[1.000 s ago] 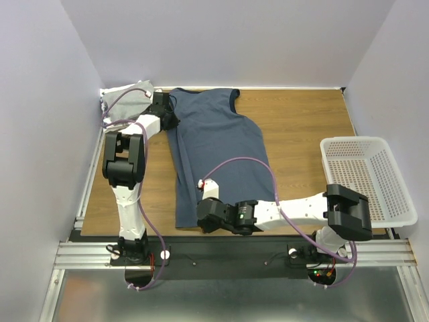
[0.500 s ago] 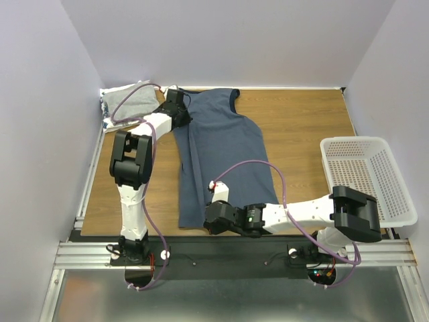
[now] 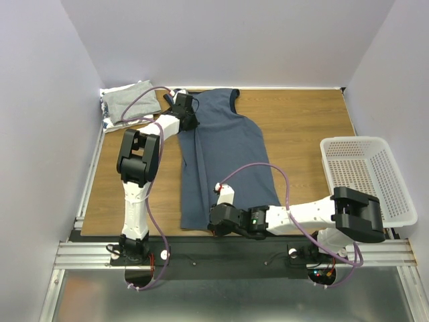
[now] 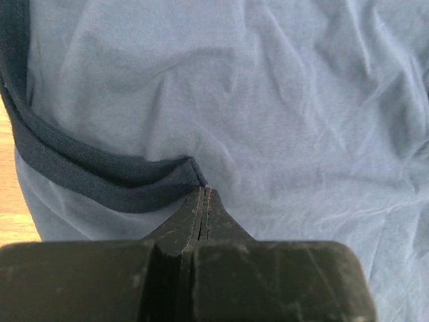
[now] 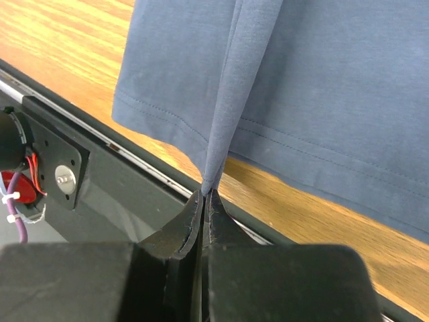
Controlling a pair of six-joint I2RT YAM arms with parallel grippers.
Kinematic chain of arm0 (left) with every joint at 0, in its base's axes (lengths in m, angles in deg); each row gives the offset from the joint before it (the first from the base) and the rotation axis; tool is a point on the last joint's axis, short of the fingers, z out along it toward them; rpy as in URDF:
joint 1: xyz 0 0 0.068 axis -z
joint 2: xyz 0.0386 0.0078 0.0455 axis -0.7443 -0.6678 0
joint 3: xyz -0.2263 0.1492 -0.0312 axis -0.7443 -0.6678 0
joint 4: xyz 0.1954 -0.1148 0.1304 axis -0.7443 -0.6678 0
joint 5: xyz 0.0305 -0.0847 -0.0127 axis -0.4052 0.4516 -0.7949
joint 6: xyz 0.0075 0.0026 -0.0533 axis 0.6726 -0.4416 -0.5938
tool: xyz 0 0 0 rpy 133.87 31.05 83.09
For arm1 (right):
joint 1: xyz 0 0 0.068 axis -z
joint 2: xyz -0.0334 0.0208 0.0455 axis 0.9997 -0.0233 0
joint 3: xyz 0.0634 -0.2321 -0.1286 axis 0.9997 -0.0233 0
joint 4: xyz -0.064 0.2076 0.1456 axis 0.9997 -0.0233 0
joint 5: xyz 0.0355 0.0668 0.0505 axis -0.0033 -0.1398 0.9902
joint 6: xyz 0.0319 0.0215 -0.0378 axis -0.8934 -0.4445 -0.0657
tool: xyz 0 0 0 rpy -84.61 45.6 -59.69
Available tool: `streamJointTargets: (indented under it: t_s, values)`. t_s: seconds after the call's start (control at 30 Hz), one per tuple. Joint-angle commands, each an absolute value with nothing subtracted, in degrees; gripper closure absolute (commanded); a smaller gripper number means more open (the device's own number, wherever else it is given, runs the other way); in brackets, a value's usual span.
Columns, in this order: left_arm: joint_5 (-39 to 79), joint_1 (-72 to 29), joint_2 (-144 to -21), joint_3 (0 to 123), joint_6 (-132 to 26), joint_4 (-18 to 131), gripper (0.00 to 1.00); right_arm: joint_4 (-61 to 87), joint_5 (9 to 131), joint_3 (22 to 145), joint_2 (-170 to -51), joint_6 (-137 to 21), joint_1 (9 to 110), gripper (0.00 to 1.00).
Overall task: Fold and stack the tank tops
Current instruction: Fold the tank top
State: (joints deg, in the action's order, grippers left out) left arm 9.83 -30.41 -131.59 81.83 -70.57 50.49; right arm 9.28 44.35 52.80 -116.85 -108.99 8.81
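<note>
The blue top (image 3: 228, 141) lies spread on the table (image 3: 301, 127). The left gripper (image 4: 204, 198) is clamped tight on its dark armhole trim, the right gripper (image 5: 204, 198) pinches its hem; a grey top (image 3: 127, 100) sits far left

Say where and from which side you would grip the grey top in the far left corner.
Probably its near right edge, coming down from the side away from the walls: the grey top lies folded flat in the corner, walls close behind and to its left.

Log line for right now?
left claw: shut on blue top trim | right claw: shut on its hem | side edge folded inward
</note>
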Motion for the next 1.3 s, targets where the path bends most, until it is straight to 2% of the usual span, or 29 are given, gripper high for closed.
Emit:
streamJointTargets:
  t_s: [0.0, 0.07, 0.13, 0.23, 0.27, 0.37, 0.43, 0.63, 0.73, 0.93, 1.03, 1.27]
  values:
    - [7.7, -30.3, -130.6, 84.4, -69.8, 53.8, 1.0, 11.1, 43.7, 51.3, -114.5, -110.6, 8.2, 0.97]
    - [7.7, -30.2, -130.6, 84.4, -69.7, 53.8, 1.0, 11.1, 43.6, 51.1, -114.6, -110.6, 8.2, 0.94]
    - [7.7, -30.0, -130.6, 84.6, -69.4, 53.9, 0.95, 11.1, 43.5, 50.9, -114.5, -110.8, 8.2, 0.92]
    - [7.8, -29.9, -130.3, 84.7, -69.1, 54.1, 0.81, 11.1, 43.0, 50.4, -113.6, -111.1, 8.3, 0.77]
    - [8.0, -29.9, -129.9, 85.0, -68.9, 54.2, 0.73, 11.0, 42.7, 50.3, -112.8, -111.0, 8.2, 0.66]
    - [8.2, -30.0, -128.4, 85.7, -68.0, 54.1, 0.65, 10.6, 41.9, 49.9, -110.7, -110.1, 8.2, 0.51]
    - [8.3, -30.3, -127.5, 86.2, -67.7, 54.0, 0.62, 9.5, 41.4, 50.4, -109.8, -109.3, 8.2, 0.48]
    - [5.6, -34.6, -123.9, 87.5, -70.4, 50.0, 0.62, 2.1, 36.5, 59.5, -112.0, -104.6, 6.8, 0.5]
    - [4.7, -38.3, -124.2, 87.9, -72.0, 47.5, 0.63, 0.8, 37.2, 67.4, -117.1, -100.4, 6.4, 0.55]
    - [7.0, -42.4, -129.4, 91.8, -69.8, 44.5, 0.63, -2.2, 37.9, 81.4, -132.1, -94.5, 6.5, 0.55]
    - [8.7, -42.7, -131.1, 92.8, -68.2, 43.9, 0.62, -6.5, 34.0, 85.3, -138.0, -94.2, 6.5, 0.54]
    - [11.5, -42.7, -131.0, 87.3, -67.9, 48.4, 0.59, -8.8, 32.0, 87.3, -141.3, -93.1, 6.5, 0.54]
